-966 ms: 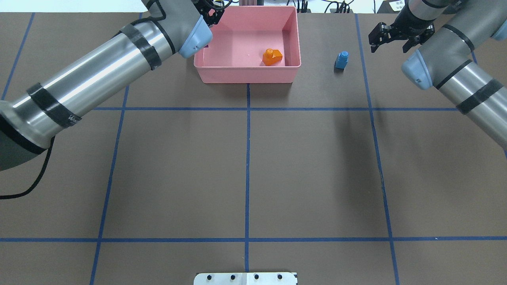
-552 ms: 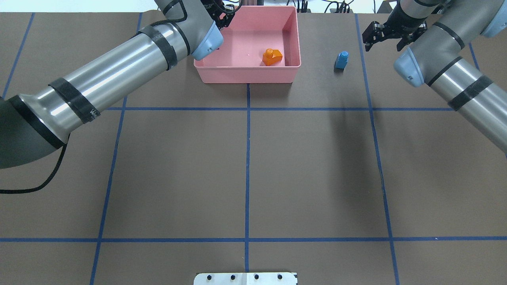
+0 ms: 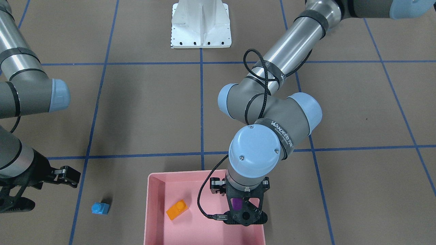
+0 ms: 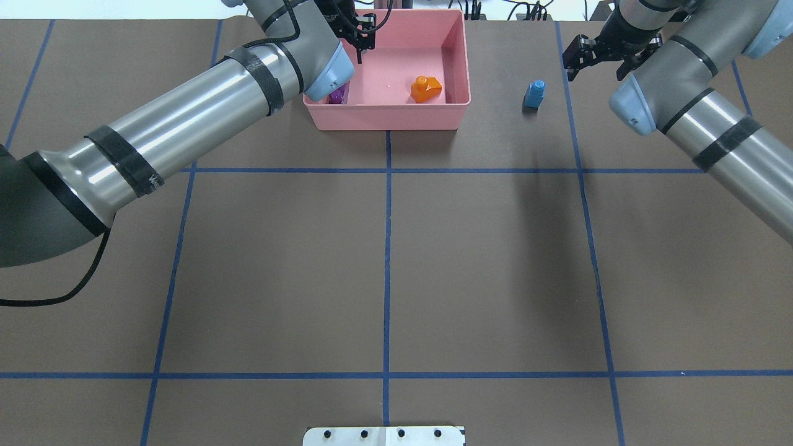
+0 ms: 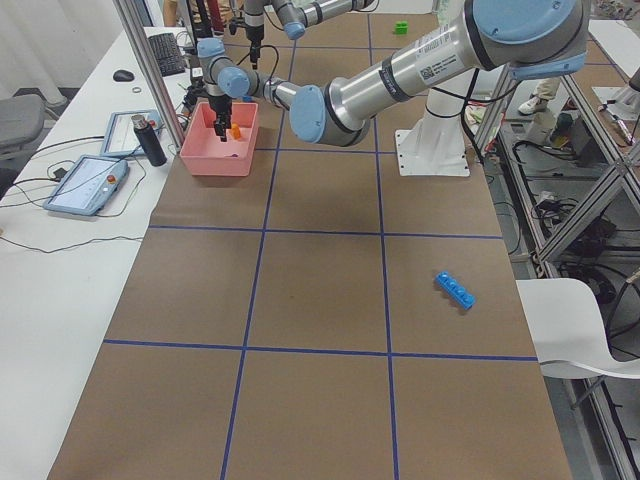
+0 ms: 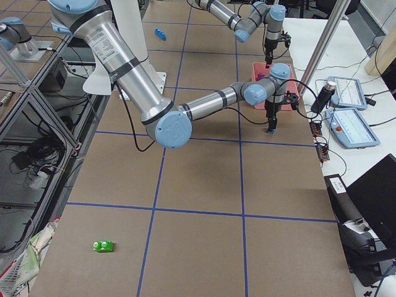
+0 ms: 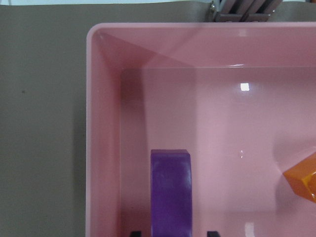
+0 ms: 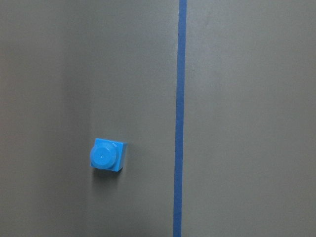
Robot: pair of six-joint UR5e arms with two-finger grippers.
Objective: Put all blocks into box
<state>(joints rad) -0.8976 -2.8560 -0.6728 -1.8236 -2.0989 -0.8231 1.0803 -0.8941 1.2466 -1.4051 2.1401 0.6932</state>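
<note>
Near the box (image 4: 387, 118) stands a blue cube (image 4: 534, 94).

The overhead camera looks from behind the white base (image 4: 384, 435) forward and down on the middle of the table (image 4: 495, 279), and the front-facing one looks steeply down from the opposite side; both share the pink box (image 4: 387, 118), the orange brick (image 4: 425, 90) and the small blue cube (image 4: 533, 94). The two side cameras stand high at the table's ends and look along it, the box far and small. Each wrist camera looks straight down from very near: the left into a box corner, the right on the cube.
</note>
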